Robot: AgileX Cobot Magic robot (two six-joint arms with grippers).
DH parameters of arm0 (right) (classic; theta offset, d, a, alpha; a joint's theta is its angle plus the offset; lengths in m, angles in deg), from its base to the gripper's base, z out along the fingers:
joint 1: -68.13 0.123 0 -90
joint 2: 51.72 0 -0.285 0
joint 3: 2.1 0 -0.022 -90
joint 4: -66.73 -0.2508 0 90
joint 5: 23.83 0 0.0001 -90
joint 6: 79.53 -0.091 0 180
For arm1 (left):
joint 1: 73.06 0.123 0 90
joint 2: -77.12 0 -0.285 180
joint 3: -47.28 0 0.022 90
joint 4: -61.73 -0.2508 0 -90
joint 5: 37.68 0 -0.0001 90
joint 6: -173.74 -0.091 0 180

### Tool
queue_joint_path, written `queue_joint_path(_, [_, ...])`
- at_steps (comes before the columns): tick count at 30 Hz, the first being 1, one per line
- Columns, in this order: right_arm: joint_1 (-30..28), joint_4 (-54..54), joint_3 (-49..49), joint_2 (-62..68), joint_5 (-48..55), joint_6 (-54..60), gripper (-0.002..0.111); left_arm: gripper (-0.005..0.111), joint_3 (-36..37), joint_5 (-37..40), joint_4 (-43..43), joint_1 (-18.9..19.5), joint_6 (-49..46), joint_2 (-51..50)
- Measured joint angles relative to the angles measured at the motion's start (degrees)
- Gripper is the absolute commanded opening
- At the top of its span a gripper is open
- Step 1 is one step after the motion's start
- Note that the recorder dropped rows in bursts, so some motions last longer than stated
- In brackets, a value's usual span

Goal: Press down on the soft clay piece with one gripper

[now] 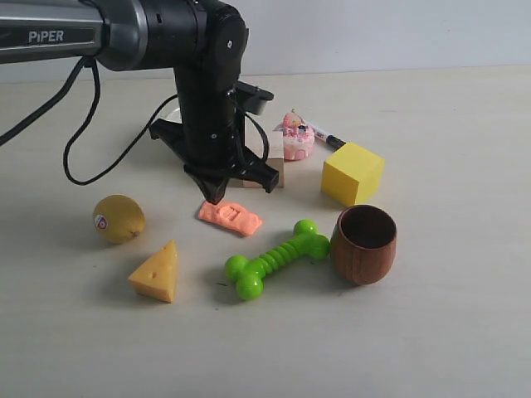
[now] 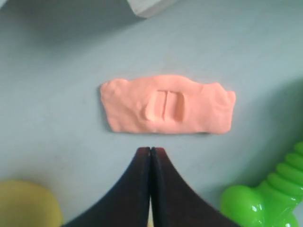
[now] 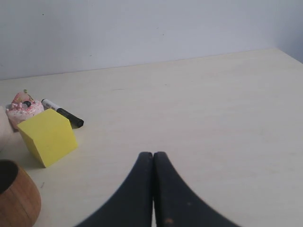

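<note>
the left gripper (image 2: 150, 150) is seen with its 2 black fingers pressed together, nothing held between them, and the tip pointed down at the table (image 1: 465, 332). the tip is placed just beside one edge of the soft clay piece (image 1: 230, 217). whether the clay is touched cannot be told. the clay is laid flat on the table, between the lemon (image 1: 119, 218) and the green bone toy (image 1: 274, 259). a shallow rectangular dent with a ridge down its middle is borne at the slab's centre, so 1 press may be judged already made.

for the step to be done well, the fingers should be held together so that a blunt tip is offered. the tip should be brought over the slab's middle rather than its edge, then lowered straight and slowly, so that the thin slab is flattened and not dragged or torn. the right gripper (image 3: 153, 155) is likewise closed on nothing, well apart over bare table, and is not needed.
</note>
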Motion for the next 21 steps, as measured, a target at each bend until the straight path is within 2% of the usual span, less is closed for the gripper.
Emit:
queue_joint_path(5, [0.0, 0.0, 0.0, 0.0, 0.0, 0.0, 0.000, 0.000, 4.5, -3.7, 0.1, 0.0, -0.2, 3.8])
queue_joint_path(9, [0.0, 0.0, 0.0, 0.0, 0.0, 0.0, 0.000, 0.000, 11.2, -9.5, -0.4, -0.4, -0.2, 9.7])
queue_joint_path(14, [0.0, 0.0, 0.0, 0.0, 0.0, 0.0, 0.000, 0.000, 22.9, -18.4, -0.6, -0.9, 1.7, 19.7])
queue_joint_path(21, [0.0, 0.0, 0.0, 0.0, 0.0, 0.0, 0.000, 0.000, 39.4, -33.2, -0.7, -0.9, 6.6, 39.8])
